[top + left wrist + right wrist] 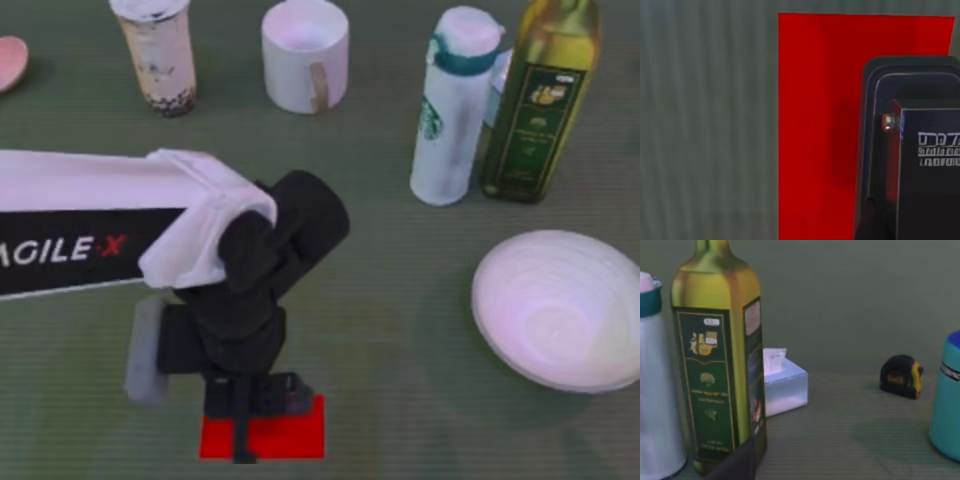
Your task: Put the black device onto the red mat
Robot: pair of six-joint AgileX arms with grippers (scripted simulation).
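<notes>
Your left end effector hangs over the red mat, apparently gripping the black device low above it. You're nearly done: releasing it remains. The right arm is parked out of sight.

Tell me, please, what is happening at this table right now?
The left arm reaches down over the flat bright-red rectangular mat near the table's front edge, its left gripper low above it. The small elongated black device sits over the mat in the left wrist view; whether it is still held cannot be told. The right arm does not show in the top view.
</notes>
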